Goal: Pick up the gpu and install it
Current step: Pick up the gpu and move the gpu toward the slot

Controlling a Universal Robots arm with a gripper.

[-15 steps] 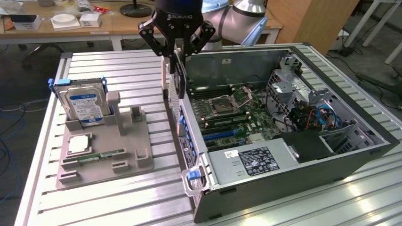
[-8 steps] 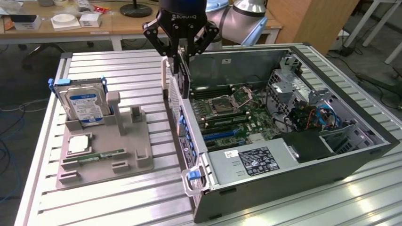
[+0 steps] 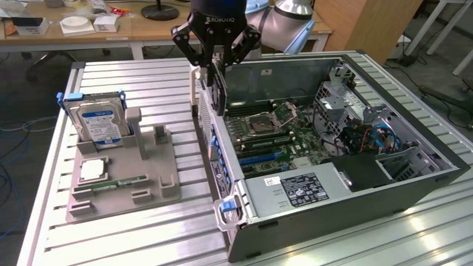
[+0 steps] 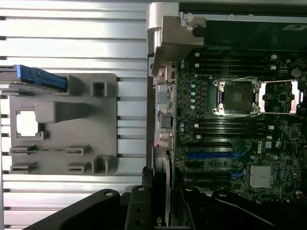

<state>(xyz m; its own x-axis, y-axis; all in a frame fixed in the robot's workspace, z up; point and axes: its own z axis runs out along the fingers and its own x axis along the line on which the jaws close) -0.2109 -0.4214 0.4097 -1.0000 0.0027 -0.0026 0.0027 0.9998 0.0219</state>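
My gripper [image 3: 215, 66] is shut on the gpu [image 3: 216, 100], a thin dark card with a silvery bracket along one end. The card hangs upright and edge-down in the air. It sits just above the open computer case's wall on the exterior view's left [image 3: 221, 166], over the motherboard [image 3: 273, 133]. In the wrist view the gpu [image 4: 170, 33] appears edge-on between my black fingers [image 4: 139, 206], running along the border of the motherboard [image 4: 230, 143]. The blue expansion slots [image 4: 216, 155] lie beside it, uncovered.
A grey holder tray [image 3: 126, 172] lies on the slatted table at the exterior view's left of the case. It carries the blue-labelled hard drive [image 3: 99, 124], a processor chip [image 3: 92, 169] and a green memory stick [image 3: 122, 183]. A power supply [image 3: 296, 191] sits in the case's near end.
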